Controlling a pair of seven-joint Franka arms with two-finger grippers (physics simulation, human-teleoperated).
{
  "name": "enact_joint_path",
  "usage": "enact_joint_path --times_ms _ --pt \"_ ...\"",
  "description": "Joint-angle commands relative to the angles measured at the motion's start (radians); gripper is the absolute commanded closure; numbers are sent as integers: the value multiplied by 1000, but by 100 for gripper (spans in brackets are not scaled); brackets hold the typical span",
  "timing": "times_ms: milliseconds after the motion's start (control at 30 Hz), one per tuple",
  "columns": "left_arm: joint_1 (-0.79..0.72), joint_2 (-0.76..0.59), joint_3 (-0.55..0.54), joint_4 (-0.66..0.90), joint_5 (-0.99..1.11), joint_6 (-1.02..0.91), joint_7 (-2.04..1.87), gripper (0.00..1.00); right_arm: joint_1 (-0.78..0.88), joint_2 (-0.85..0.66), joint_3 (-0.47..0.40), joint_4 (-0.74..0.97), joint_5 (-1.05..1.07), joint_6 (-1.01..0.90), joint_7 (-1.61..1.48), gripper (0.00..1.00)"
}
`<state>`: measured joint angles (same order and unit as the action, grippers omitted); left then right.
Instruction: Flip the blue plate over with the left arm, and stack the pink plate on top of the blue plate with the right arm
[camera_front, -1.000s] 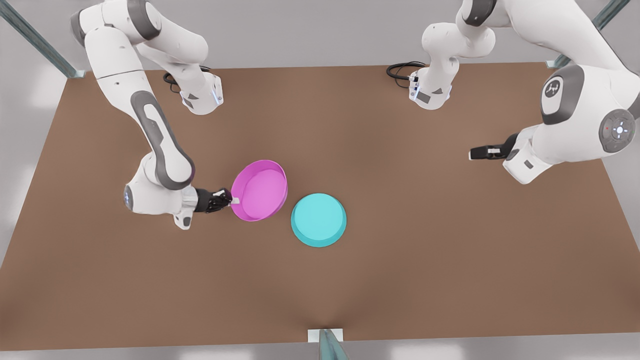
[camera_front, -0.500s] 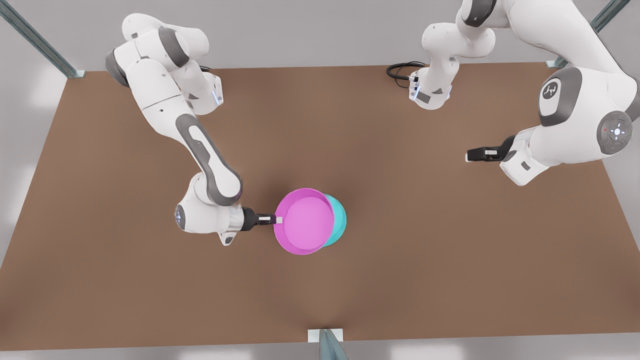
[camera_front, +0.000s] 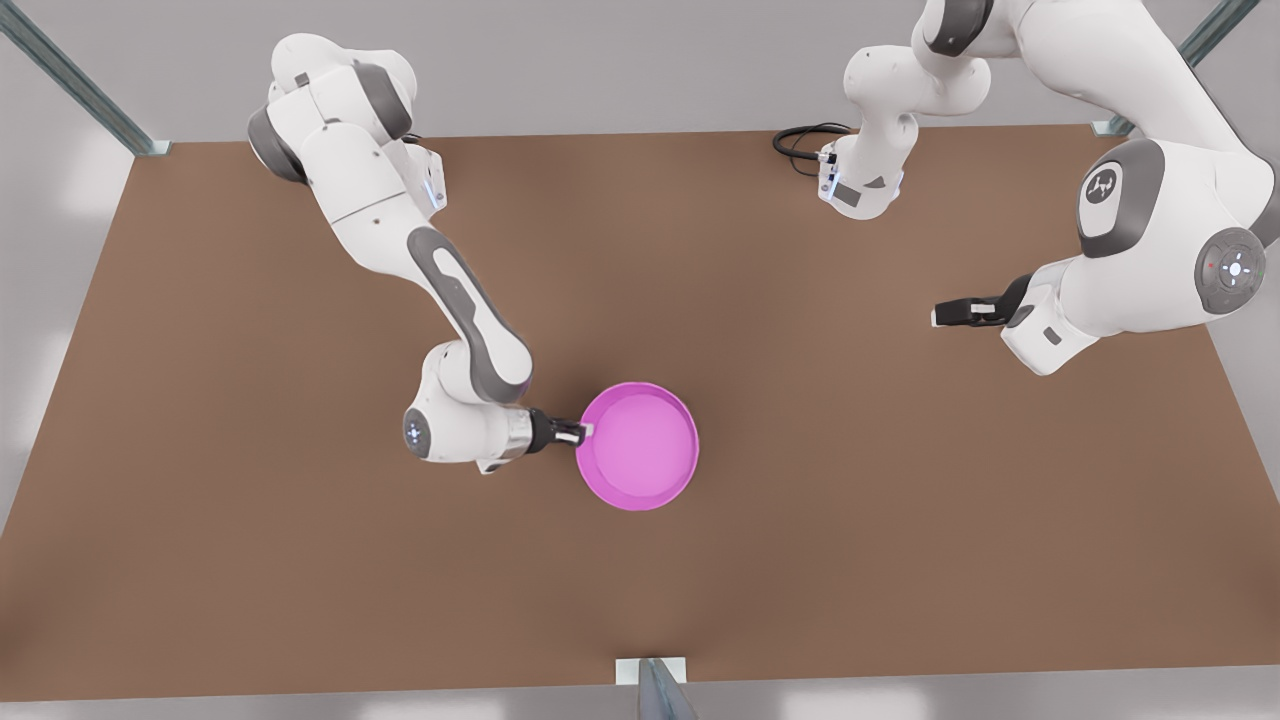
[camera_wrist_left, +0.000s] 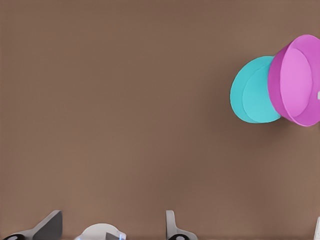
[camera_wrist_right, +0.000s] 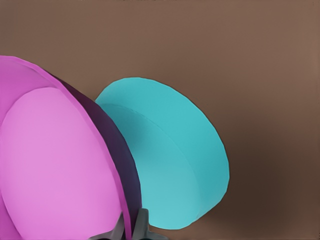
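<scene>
The pink plate (camera_front: 640, 445) hangs rim-up over the table's middle, with my right gripper (camera_front: 578, 432) shut on its rim from the front view's left. It covers the blue plate in the front view. The right wrist view shows the pink plate (camera_wrist_right: 55, 165) pinched between my fingers (camera_wrist_right: 142, 226), with the blue plate (camera_wrist_right: 170, 160) lying flat underside up on the table just below and partly behind it. In the left wrist view the blue plate (camera_wrist_left: 250, 95) and the pink plate (camera_wrist_left: 297, 80) overlap far off. My left gripper (camera_front: 940, 314) waits open at the front view's right, fingers (camera_wrist_left: 50, 226) apart.
The brown table (camera_front: 300, 560) spreads wide around the plates. Both arm bases (camera_front: 860, 185) and black cables (camera_front: 800, 140) stand at the back edge. Metal posts rise at the back corners, and a bracket (camera_front: 650, 672) sits at the front edge's middle.
My right gripper has carried the pink plate toward the front view's right, from beside the blue plate to directly over it. The left arm has hardly moved.
</scene>
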<state>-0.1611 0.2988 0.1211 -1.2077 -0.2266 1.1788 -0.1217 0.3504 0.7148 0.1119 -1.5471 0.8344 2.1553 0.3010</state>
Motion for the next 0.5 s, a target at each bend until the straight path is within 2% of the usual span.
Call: enact_joint_path --times_ms 0,200,233,267,300,467 --pt "0 -1 0 0 0 7 0 0 2 0 -1 1 -6 -3 319 79" --pt "0 0 0 0 1 16 0 0 10 -2 -1 -2 -15 0 305 79" --pt "0 5 0 0 1 21 0 0 9 -2 -1 -5 -15 -2 276 74" --pt "0 5 2 0 1 21 0 0 9 -3 -1 -7 -15 -2 250 10" --pt "0 6 2 0 1 22 0 0 9 -3 -1 -8 -15 -2 245 0" --pt "2 8 2 0 1 51 0 0 7 -15 -1 -16 -15 -3 188 0"
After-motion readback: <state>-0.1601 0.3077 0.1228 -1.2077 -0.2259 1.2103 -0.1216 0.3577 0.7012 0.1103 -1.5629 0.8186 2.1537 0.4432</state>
